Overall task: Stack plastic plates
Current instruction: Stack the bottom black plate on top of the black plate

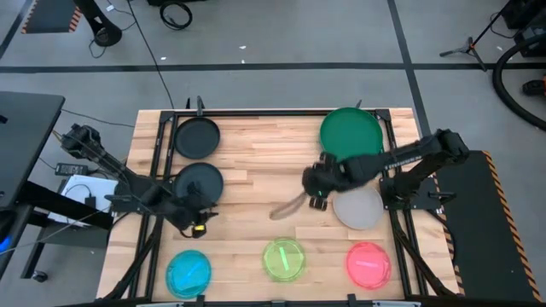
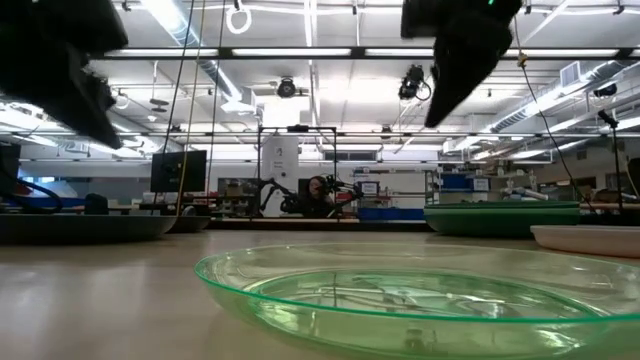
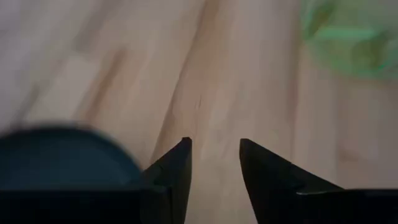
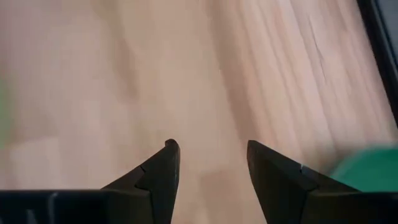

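Seven plates lie flat on the wooden table. Two black-grey plates [image 1: 197, 136] [image 1: 198, 182] sit at the left, a large dark green plate [image 1: 351, 132] at the far right, and a pale grey plate [image 1: 358, 207] just in front of it. Along the near edge are blue [image 1: 188, 273], yellow-green [image 1: 284, 259] and pink [image 1: 368, 263] plates. No mint plate shows. My left gripper [image 1: 196, 223] hangs open by the nearer black plate's [image 3: 59, 158] near rim. My right gripper [image 1: 312, 192] is open above bare wood, left of the green plate [image 4: 367, 165] and the grey plate.
Black frame rails [image 1: 158, 170] run along the table's left and right sides. Bare wood [image 1: 264, 162] lies in the middle between the two arms. In the low view the yellow-green plate [image 2: 430, 295] fills the foreground. The room's floor, cables and benches lie beyond the table.
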